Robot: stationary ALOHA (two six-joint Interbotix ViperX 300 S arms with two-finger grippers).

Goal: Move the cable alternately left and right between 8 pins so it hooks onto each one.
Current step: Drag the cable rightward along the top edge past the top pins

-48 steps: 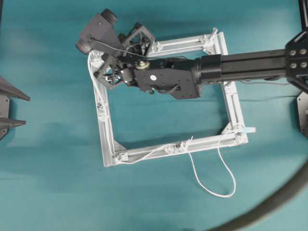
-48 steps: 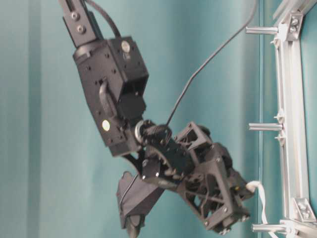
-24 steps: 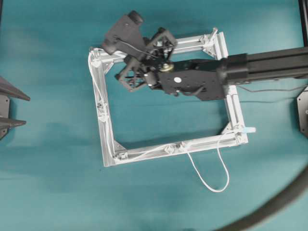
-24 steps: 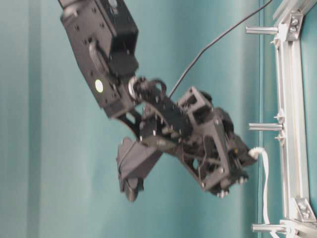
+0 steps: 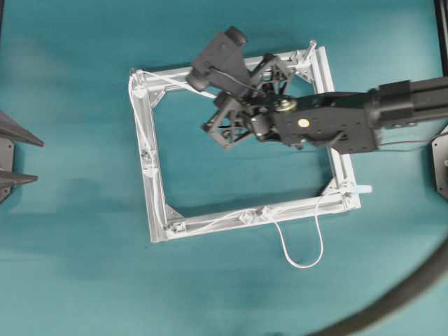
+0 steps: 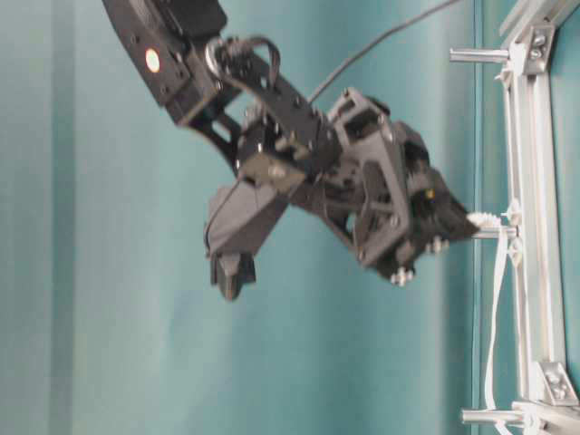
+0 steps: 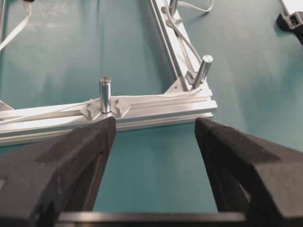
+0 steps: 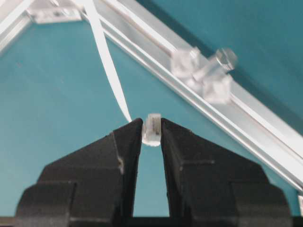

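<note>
White cable (image 8: 152,128) tip pinched, visible from right gripper (image 8: 151,130).

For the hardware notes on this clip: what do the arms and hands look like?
Both are matte black. The right arm is boxy, with a round white dot and a thin black wire; its hand has lattice-frame fingers. The left hand shows broad, foam-like black fingers.

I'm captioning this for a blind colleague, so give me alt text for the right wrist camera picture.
The right end effector pinches the plug-like tip of the white cable between its two black fingers, above a teal table. The cable trails up and left toward a silver rail frame, where a blurred metal pin stands on its bracket.
</note>
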